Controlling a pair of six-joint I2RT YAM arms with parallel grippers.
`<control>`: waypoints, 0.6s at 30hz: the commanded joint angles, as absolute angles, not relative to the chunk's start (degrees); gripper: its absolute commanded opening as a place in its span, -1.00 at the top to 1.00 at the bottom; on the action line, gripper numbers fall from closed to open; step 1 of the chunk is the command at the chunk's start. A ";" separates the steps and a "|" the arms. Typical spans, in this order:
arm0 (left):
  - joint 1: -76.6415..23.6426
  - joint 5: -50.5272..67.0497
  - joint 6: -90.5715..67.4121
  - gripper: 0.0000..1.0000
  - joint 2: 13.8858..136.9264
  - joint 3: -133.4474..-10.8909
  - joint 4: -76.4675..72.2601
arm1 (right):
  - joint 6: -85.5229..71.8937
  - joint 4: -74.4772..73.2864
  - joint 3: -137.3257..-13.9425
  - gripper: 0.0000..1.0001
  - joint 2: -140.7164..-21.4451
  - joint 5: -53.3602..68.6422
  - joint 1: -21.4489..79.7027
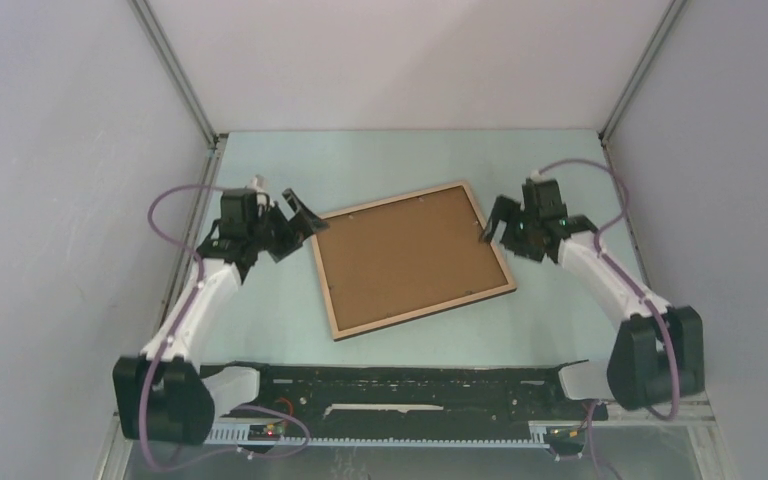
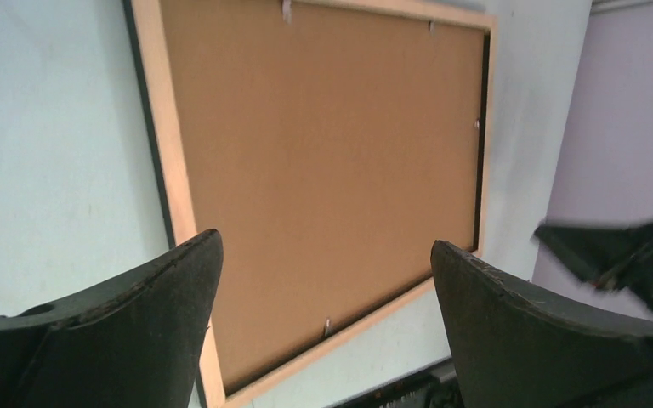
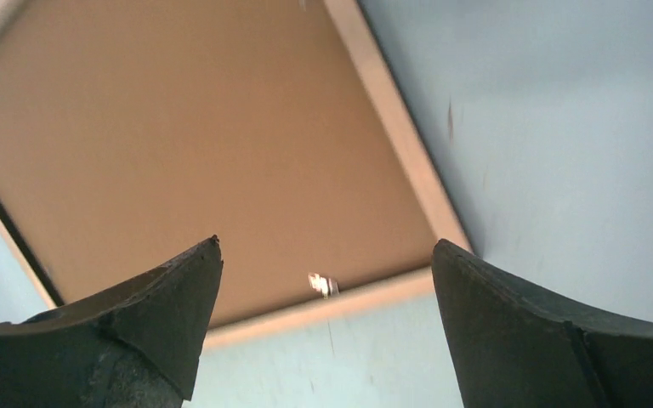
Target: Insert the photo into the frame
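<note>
Top external view shows the frame [image 1: 426, 311] lying flat, back side up, in the middle of the pale table [image 1: 380, 165], turned slightly so its corners point off-square. A brown backing board [image 1: 410, 260] fills its light wood rim. The left gripper [image 1: 300, 235] hangs just beside the frame's left far corner with its jaws spread wide and nothing between them. The right gripper [image 1: 500, 238] hangs just beside the middle of the frame's right edge, also spread wide and holding nothing. Through the left wrist camera, the two dark fingers [image 2: 161, 297] stand well apart above the board, with a small metal tab [image 2: 327, 325] at the rim. The right wrist camera shows another tab [image 3: 323, 283] at the rim, seen between its parted fingers [image 3: 510, 314].
</note>
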State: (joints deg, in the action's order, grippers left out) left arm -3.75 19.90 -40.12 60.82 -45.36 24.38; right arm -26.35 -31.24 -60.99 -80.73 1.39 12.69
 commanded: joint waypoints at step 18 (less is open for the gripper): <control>-8.58 20.87 -25.81 -1.00 120.58 -94.99 23.54 | -51.16 -15.88 -26.54 -0.99 -60.37 9.50 12.47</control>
